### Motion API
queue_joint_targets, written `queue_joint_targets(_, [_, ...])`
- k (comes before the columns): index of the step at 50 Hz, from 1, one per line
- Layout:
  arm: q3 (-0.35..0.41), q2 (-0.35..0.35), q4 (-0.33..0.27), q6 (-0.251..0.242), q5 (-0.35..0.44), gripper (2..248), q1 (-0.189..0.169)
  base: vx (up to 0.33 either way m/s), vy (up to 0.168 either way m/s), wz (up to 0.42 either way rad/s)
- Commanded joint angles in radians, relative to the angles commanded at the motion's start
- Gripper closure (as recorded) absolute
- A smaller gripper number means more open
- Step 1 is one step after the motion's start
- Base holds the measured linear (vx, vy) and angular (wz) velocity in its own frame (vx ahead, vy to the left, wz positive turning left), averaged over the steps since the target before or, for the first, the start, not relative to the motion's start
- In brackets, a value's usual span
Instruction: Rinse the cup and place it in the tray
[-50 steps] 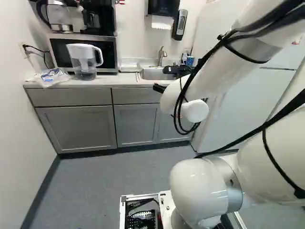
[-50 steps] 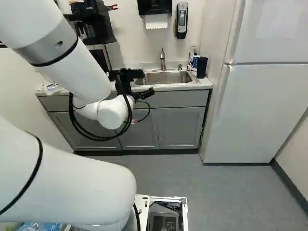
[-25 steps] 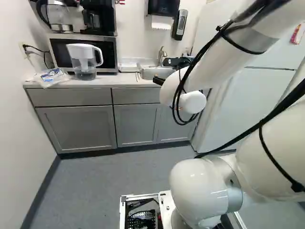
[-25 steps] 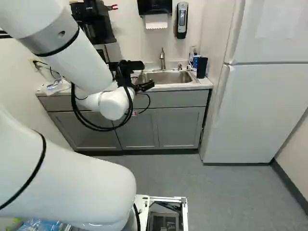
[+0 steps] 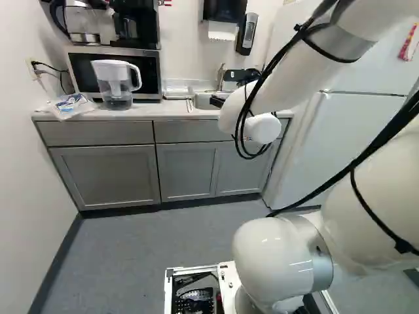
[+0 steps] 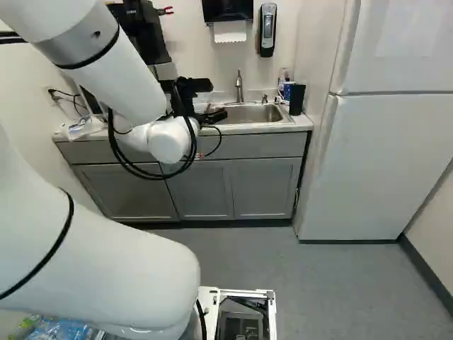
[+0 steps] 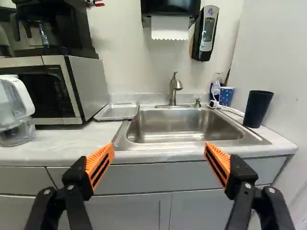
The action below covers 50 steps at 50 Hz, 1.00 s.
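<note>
End effector (image 7: 159,152): fingers spread wide, nothing between them, facing the sink front.

Left to right from there:
- Pitcher (image 7: 15,103), then microwave (image 7: 86,86), both on the counter (image 7: 62,146).
- Tray (image 7: 116,111): flat on the counter between microwave and sink. No cup in it, so placing is undone.
- Sink (image 7: 180,125): no cup visible in the basin. Faucet (image 7: 173,91) behind it, no water seen running. Rinse looks undone too.
- Patterned cup (image 7: 226,96): upright near the sink's back right corner, beside a bottle (image 7: 215,84).
- Dark cup (image 7: 257,109): upright on the counter, right of the sink. Likelier target, since it stands more in the open; can't confirm which one is meant.

Progress: approach stage, I'd say. Left: reach right to the cup, grip, bring under faucet, water on, rinse, water off, carry left across the sink, set in tray, release. Basically the whole job.
</note>
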Motion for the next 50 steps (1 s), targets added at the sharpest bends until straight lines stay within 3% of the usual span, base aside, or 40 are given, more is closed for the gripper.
queue_joint_targets(50, [-0.174,-0.072,0.000,0.000,-0.088,3,0.000,0.000,0.000,0.000])
